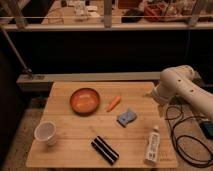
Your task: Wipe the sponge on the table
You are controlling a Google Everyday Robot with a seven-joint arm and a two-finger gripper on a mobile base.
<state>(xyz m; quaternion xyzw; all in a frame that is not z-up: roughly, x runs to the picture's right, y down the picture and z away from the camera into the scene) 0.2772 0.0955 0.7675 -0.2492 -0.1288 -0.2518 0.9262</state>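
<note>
Sitting empty are bowl (pixel 84 101) and cup (pixel 46 133); end effector (pixel 157 96) at table (pixel 75 127) edge, grip unclear.

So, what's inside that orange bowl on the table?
Nothing visible: the bowl shows only its orange inside. The table beneath it is bare. The robot's jaws hang at the table's right edge, away from it.

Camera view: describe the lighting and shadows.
Camera view: warm, dim light falls on the table; the background behind it is near black; the white arm looks brightest, its gripper at the table's right edge; the sponge casts only a faint shadow.
</note>
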